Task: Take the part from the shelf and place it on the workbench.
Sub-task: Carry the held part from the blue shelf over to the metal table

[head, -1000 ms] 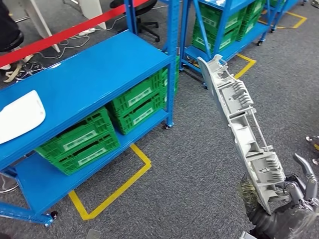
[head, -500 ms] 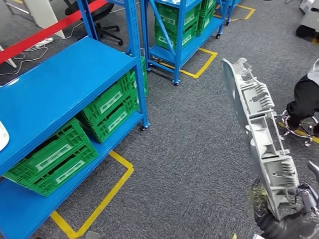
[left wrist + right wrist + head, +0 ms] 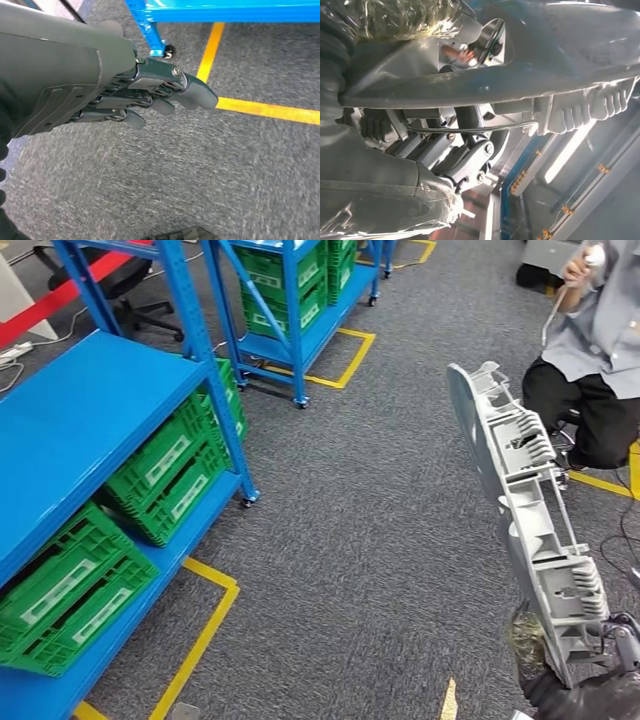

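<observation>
A long grey plastic part (image 3: pixel 521 515) with ribbed fins stands tilted up at the right of the head view. My right hand (image 3: pixel 596 665) grips its lower end at the bottom right corner. In the right wrist view the part (image 3: pixel 554 60) runs across the picture with the hand's fingers (image 3: pixel 471 155) closed under it. My left hand (image 3: pixel 151 95) hangs over the grey carpet with its fingers extended close together and nothing in them.
A blue shelf unit (image 3: pixel 83 420) with green crates (image 3: pixel 170 465) stands at the left, another blue rack (image 3: pixel 302 300) behind it. Yellow floor tape (image 3: pixel 204 625) marks bays. A seated person (image 3: pixel 596 350) is at the upper right, close to the part's top.
The camera has turned to the right: the shelves slid left and a seated person came into view. The part stays in my right hand.
</observation>
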Robot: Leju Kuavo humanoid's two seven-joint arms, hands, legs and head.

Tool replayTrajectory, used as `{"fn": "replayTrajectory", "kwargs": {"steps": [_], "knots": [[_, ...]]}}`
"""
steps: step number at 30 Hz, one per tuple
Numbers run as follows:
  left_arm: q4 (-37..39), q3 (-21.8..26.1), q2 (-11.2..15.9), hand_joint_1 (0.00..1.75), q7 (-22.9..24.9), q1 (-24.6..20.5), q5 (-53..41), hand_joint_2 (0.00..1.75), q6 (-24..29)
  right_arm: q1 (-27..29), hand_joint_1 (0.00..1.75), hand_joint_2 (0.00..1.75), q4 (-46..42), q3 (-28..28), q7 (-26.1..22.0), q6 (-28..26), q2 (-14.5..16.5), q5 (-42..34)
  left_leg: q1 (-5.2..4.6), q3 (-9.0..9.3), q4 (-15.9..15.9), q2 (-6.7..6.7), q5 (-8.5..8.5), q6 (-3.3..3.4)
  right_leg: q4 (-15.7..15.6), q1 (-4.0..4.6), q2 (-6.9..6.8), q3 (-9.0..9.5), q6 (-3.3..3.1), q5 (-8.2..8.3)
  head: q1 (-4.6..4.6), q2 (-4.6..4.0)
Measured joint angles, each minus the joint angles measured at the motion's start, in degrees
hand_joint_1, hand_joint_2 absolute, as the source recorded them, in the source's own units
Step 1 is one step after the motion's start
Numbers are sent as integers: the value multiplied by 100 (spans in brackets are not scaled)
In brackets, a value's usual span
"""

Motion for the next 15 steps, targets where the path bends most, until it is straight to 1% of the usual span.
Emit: {"fn": "replayTrajectory", "kwargs": {"steps": [1,2,3,4,5,6,7,8,9,10,11,12,13,14,15], "knots": [[0,2,-2,0,-4,-5,-7,175,-1,5,175,175,-9,-15,-1,-1,5,16,13,-45,130,-115,-109,-24,-12,-11,63,-1,-36,14,-10,0],[0,5,-3,0,-8,-7,-15,175,-4,6,175,175,-17,-28,-1,-1,12,28,24,-146,375,-276,-273,-43,-23,-22,124,3,-68,26,-23,0],[0,10,-2,0,-11,-3,-17,175,-9,5,175,175,-23,-40,-2,-1,18,37,30,-305,740,-447,-469,-50,-23,-20,185,1,-89,30,-35,0],[0,16,-1,0,-13,8,-19,175,-14,3,175,175,-24,-52,-3,-1,22,43,31,-497,1149,-548,-649,-49,-22,-15,258,0,-105,32,-43,0],[0,23,-1,0,-13,20,-20,175,-18,5,175,175,-24,-66,-3,-1,25,45,31,-660,1472,-589,-745,-44,-21,-7,340,2,-112,32,-44,0],[0,35,0,0,-13,30,-20,175,-21,8,175,175,-24,-80,-3,-1,25,48,29,-753,1625,-606,-725,-34,-18,1,427,6,-115,33,-43,0],[0,48,0,0,-16,34,-20,175,-26,11,175,175,-25,-95,-2,0,26,55,29,-747,1555,-620,-586,-16,-14,7,516,12,-116,33,-43,0],[0,61,0,0,-25,35,-20,175,-33,12,175,175,-27,-108,-2,-1,26,65,28,-648,1286,-663,-361,7,-8,11,602,20,-115,33,-42,0],[0,71,3,0,-36,33,-22,175,-43,13,175,175,-30,-120,-1,0,27,75,30,-501,911,-775,-118,36,-2,9,682,23,-113,33,-43,0],[0,78,9,0,-50,32,-24,175,-53,11,175,175,-34,-131,-1,0,28,84,38,-359,555,-915,57,64,17,15,756,17,-103,29,-39,0],[0,84,15,0,-63,29,-27,175,-63,11,175,175,-40,-142,-1,1,30,90,42,-251,286,-1032,146,74,35,14,826,-6,-84,31,-41,0],[0,88,20,0,-77,24,-32,175,-73,17,175,175,-49,-154,-3,1,32,93,42,-197,138,-1110,166,78,45,5,891,-37,-55,39,-38,0],[0,91,23,0,-90,16,-37,175,-84,28,175,175,-58,-165,-5,1,34,94,37,-182,89,-1105,146,78,48,-3,954,-68,-16,53,-38,0],[0,92,21,0,-102,9,-44,175,-96,47,175,175,-70,-177,-8,0,36,95,35,-172,55,-1047,146,82,38,-15,1013,-109,23,69,-39,0],[0,92,22,0,-113,1,-53,175,-105,69,175,175,-82,-188,-9,-1,37,95,39,-162,24,-978,166,103,60,-15,964,-145,53,58,-34,0]]}}
